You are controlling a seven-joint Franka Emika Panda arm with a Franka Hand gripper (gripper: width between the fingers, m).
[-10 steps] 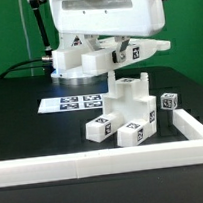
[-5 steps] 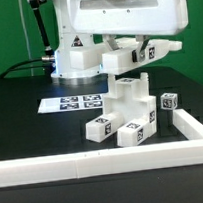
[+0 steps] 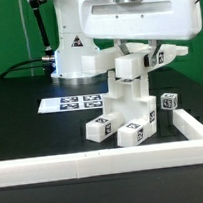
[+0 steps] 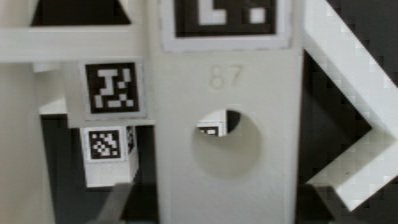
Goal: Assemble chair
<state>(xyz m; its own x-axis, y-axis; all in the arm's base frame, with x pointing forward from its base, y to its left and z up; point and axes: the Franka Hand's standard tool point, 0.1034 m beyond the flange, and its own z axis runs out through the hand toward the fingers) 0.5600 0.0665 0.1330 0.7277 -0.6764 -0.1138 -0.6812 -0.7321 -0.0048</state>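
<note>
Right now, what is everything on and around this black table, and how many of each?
half-built chair: 1, white with black-and-white tags, standing mid-table
chair piece: 1, white, tagged, hanging under the gripper and right over the half-built chair
small block: 1, white, tagged, on the table at the exterior view's right of the half-built chair
marker board: 1, white with tags, flat behind the half-built chair
rail: 1, white, along the table's front and the exterior view's right side
table: 1, black
arm: 1, white, its base behind the marker board
gripper: 1, white, holding the chair piece
</note>
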